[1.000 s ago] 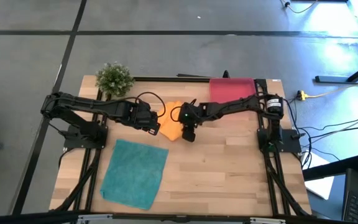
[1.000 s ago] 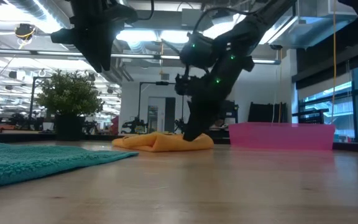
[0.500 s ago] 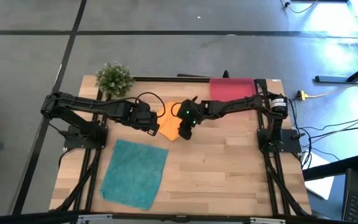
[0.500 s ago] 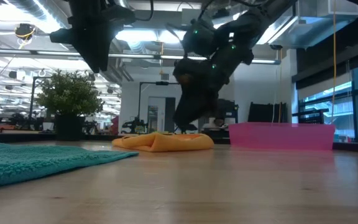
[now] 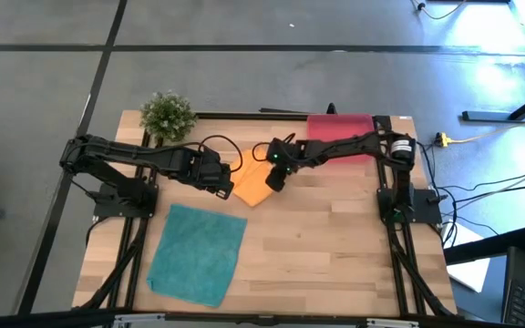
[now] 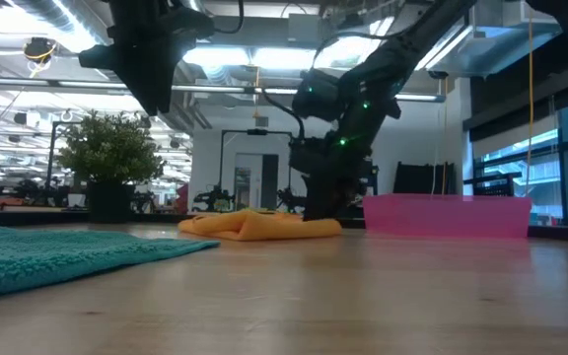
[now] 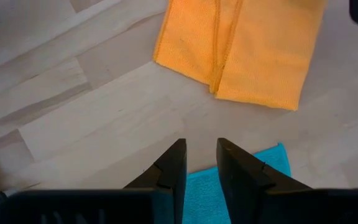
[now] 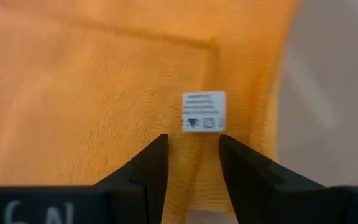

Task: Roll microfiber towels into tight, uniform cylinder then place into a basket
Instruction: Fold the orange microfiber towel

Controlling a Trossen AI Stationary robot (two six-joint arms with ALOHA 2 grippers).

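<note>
I hold the right end effector, fingers slightly apart and empty, over the folded orange towel mid-counter; the left end effector waits beside it, also slightly parted. Teal towel lies flat, basket empty: rolling seems barely begun.

Folded orange towel on wood table, teal towel behind slightly parted left pincer.
</note>
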